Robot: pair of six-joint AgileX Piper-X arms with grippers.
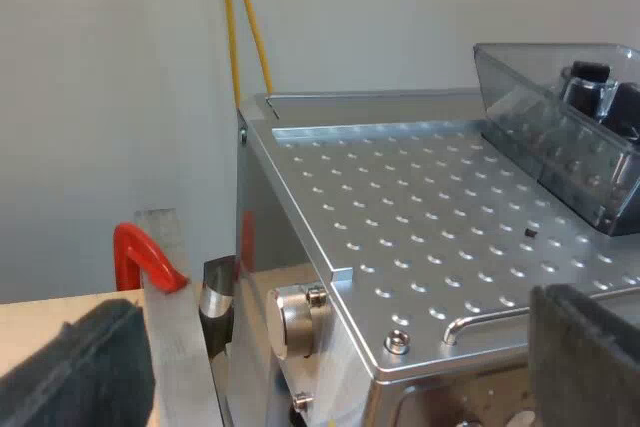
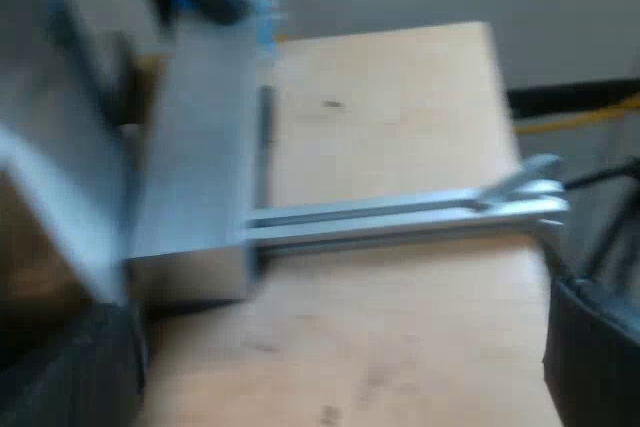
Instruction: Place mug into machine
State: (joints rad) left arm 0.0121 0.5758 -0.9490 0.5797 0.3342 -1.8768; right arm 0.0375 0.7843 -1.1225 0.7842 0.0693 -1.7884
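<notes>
The left gripper (image 1: 345, 307) was held spread wide over a top corner of the espresso machine (image 1: 420, 217), with its bean hopper (image 1: 560, 117) beyond. The right gripper (image 2: 340, 312) was parted wide above a wooden table (image 2: 400, 117) crossed by a metal bar (image 2: 400, 215). The mug's place could not be told.

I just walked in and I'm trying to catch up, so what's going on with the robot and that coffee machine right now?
Two robot arms are working around a coffee machine, and neither is holding anything. The left gripper is open at the machine's dimpled top corner, not far from the bean hopper. The right gripper is open too, over a wooden table near a metal bar. By the look of it, the placing has not begun.
</notes>
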